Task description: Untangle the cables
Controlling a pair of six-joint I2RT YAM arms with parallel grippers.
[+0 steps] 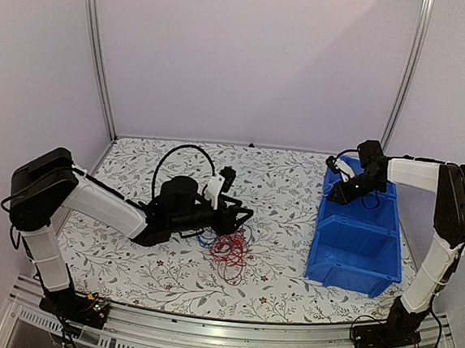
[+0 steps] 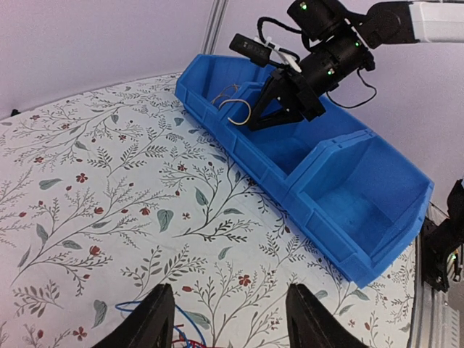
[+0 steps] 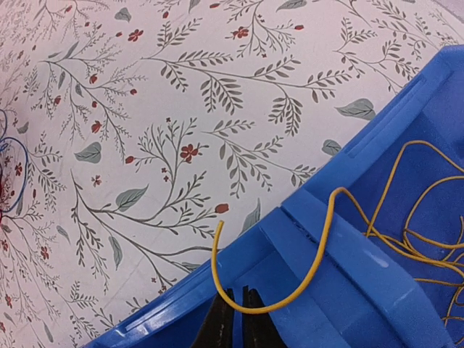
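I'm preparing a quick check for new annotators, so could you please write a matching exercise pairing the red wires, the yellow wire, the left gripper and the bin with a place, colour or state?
Things:
1. red wires
2. yellow wire
3. left gripper
4. bin

Descriptions:
A. open
B. blue, on the right side
C. lying in a loose clump on the table
D. at the right gripper's fingertips over a compartment

Pairs: 1-C, 2-D, 3-A, 4-B

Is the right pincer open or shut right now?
Nearly shut, but not on the yellow wire. The right pincer has its tips almost together at the wire's low bend, above the bin.
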